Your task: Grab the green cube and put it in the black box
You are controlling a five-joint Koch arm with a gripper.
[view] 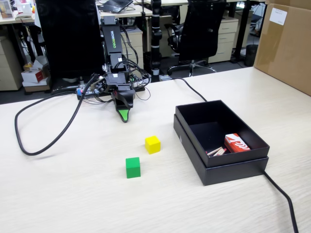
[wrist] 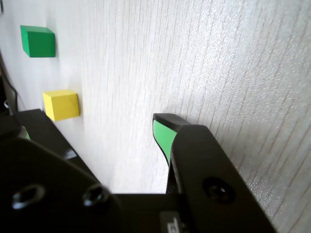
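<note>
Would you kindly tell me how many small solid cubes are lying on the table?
2: the bright green cube nearest the fixed camera, the yellow cube just beyond it, both left of the matte black box.

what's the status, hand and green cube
Hand low near the arm's base, empty, open or shut unclear. Green cube loose on table, outside black box. Yellow cube sits between hand and green cube.

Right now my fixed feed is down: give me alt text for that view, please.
A green cube and a yellow cube sit apart on a pale wooden table, with the arm's gripper pointing down behind them, holding nothing. To the right an open black box holds a small red pack.
</note>
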